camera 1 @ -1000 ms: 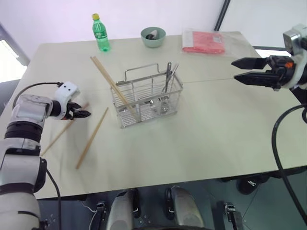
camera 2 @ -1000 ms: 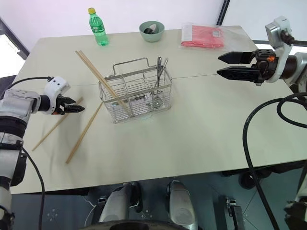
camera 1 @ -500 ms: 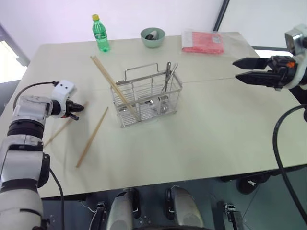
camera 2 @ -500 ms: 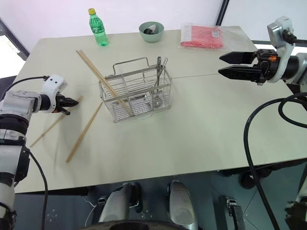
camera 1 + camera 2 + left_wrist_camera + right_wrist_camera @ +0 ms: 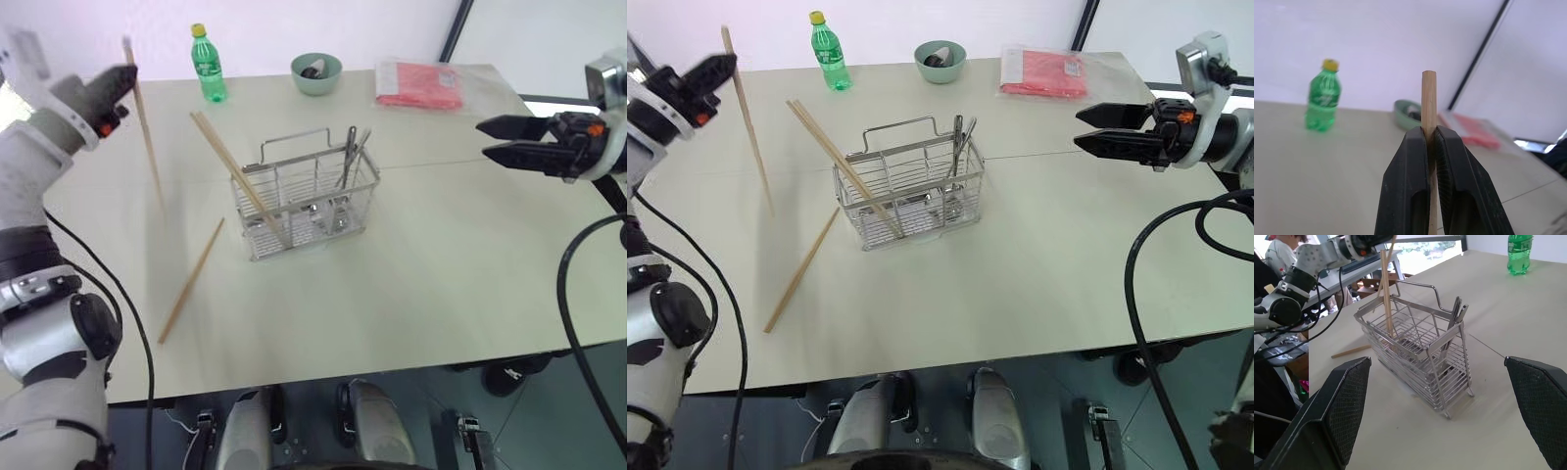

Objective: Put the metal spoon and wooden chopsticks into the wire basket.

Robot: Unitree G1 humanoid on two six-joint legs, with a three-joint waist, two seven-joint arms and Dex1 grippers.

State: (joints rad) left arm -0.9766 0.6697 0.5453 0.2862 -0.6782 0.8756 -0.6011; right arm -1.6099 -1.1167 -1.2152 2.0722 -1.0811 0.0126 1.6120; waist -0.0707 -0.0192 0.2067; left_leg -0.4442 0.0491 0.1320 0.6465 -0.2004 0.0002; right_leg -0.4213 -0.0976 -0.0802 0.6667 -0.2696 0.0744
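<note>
Wooden chopstick (image 5: 143, 122) held near its top end by the left gripper (image 5: 124, 76), fingers (image 5: 1410, 181) pinched shut on it; the stick hangs close to upright above the left side of the desk (image 5: 441, 255), lower end clear of the surface. Left wrist view: stick clamped between the two black pads, its top poking out above them.

Wire basket (image 5: 309, 206) stands mid-desk, loop handle raised. Two more chopsticks (image 5: 230, 171) lean inside its left part, tops slanting up and away to the left, beyond the rim. One loose chopstick (image 5: 192, 281) lies flat on the desk just left of the basket, angled toward it, not touching.

Metal spoon (image 5: 345, 166) and other metal cutlery stand in the right part of the basket, handles sticking up above the rim; which handle is the spoon's cannot be told for sure.

Right gripper (image 5: 505, 142) is raised over the right edge of the desk, pointing left toward the basket, fingers spread wide, empty.

Far side of desk: green plastic bottle (image 5: 207, 66) with yellow cap, pale green bowl (image 5: 316, 74) with something dark inside, red packet (image 5: 418, 85) in clear wrap.
</note>
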